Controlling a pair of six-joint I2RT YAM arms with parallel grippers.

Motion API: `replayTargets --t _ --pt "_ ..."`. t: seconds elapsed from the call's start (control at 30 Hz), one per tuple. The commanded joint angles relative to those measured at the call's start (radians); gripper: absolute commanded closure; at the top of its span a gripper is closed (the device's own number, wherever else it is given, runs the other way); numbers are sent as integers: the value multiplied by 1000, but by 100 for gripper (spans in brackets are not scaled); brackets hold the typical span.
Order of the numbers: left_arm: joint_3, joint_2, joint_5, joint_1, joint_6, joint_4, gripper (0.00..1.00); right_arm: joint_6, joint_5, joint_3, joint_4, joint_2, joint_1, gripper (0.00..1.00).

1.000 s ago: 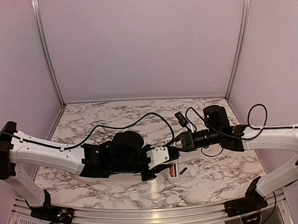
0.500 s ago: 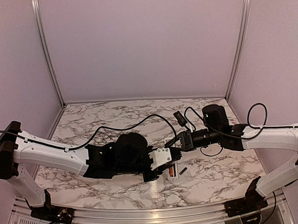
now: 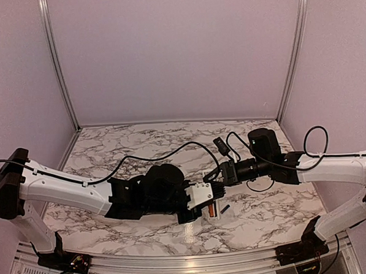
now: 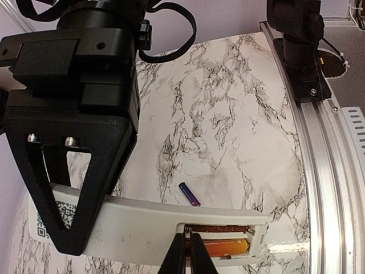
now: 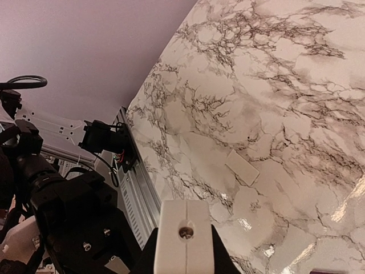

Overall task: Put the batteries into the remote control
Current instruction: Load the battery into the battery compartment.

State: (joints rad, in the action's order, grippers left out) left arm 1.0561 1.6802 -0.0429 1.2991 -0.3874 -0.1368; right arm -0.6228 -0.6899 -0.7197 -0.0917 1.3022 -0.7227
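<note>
The remote control is a slim white bar held off the table, back side up, its battery bay open. My right gripper is shut on one end of it; its black fingers show in the left wrist view. An orange-copper battery lies in the near slot of the bay, beside a slot showing only a spring. My left gripper is shut, its tips at the spring end of that battery. A dark battery lies loose on the marble just beyond the remote, also visible from above.
A small flat white cover plate lies on the marble table. Aluminium rails run along the near edge, with the arm bases mounted there. Black cables loop over the table behind both wrists.
My left gripper has dipped slightly and closed its jaws at the battery bay. The right gripper and the remote have barely shifted.
</note>
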Motion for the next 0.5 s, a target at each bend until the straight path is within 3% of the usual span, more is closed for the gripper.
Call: replayTargets --t 0.0,0.47 --pt "18 65 6 19 -18 102 96 -27 -28 -53 -56 -36 -10 100" --pt "3 103 -112 28 -38 204 100 -40 -26 -65 -54 -92 0 100"
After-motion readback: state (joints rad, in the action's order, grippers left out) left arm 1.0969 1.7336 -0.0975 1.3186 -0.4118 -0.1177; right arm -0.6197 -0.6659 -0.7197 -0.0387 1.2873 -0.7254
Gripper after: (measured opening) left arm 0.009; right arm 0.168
